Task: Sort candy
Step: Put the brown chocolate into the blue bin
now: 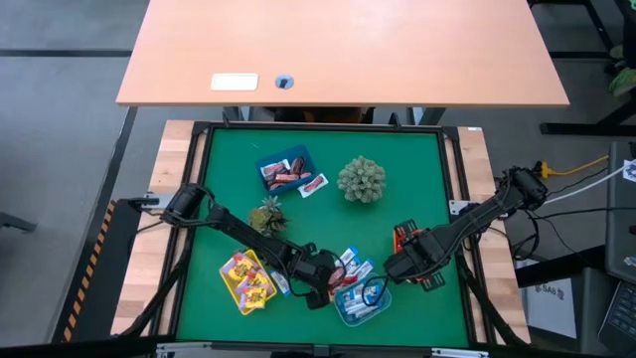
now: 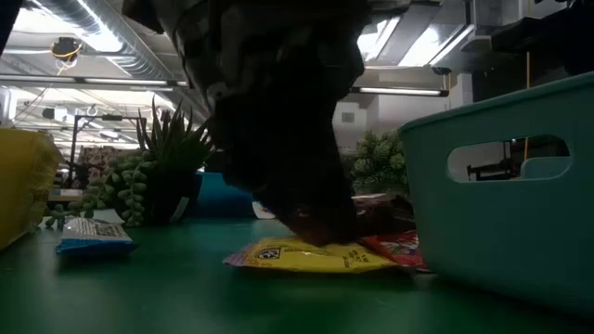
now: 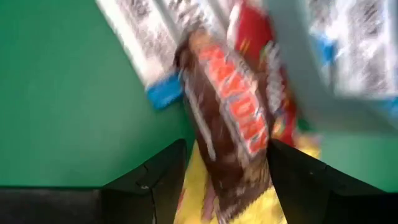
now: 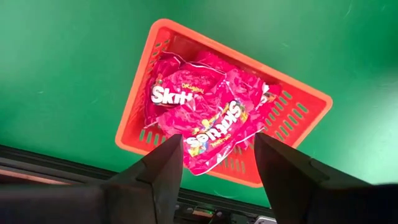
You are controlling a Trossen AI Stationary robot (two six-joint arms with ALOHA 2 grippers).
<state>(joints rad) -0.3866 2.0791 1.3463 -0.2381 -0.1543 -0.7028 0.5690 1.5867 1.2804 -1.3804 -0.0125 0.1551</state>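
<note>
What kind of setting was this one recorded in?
Likely a robotics lab or workshop: a green work mat framed on a bench, exposed ceiling ducts with strip lights, and loose cables on a grey floor beside a plain desk.

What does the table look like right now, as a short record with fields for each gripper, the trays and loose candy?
left gripper: open, fingers either side of a dark brown candy in the loose pile
right gripper: open, above the orange tray of red candy
yellow tray: yellow candy
blue tray: dark brown candy
teal tray: blue-and-white candy
</note>
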